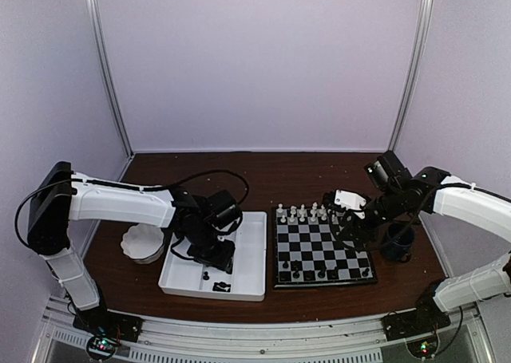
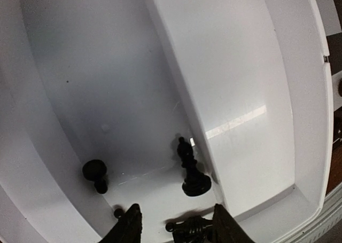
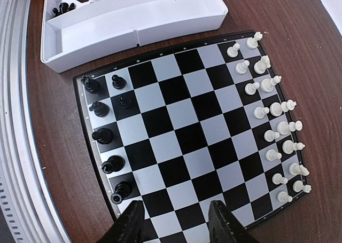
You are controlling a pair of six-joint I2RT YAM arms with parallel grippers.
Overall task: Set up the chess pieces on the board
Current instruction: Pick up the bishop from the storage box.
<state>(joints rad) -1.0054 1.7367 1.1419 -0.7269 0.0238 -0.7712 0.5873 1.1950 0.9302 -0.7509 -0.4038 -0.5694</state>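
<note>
Left gripper [image 2: 176, 228] low in the glossy white tray [image 2: 230, 67], fingers [image 2: 128, 227] narrowed round a toppled black chess piece [image 2: 189, 229], grip unclear; right gripper [image 3: 173, 224] gapes empty over the checkered board [image 3: 187, 131], white men [image 3: 275, 109] ranked along its far edge

Top ext. cam: we look down and fwd from high behind the near edge of the table [image 1: 263, 171], far enough off to take in the full width.

Left wrist cam: we sit very close inside the tray [image 2: 235, 93], looking down past the left pincer [image 2: 176, 227]. A corner of the board [image 2: 334, 13] shows top right.

Right wrist cam: we look steeply down over the right pincer [image 3: 176, 221] at mid range, with most of the board in frame and the tray at top.

All 3 views share the tray and board.
</note>
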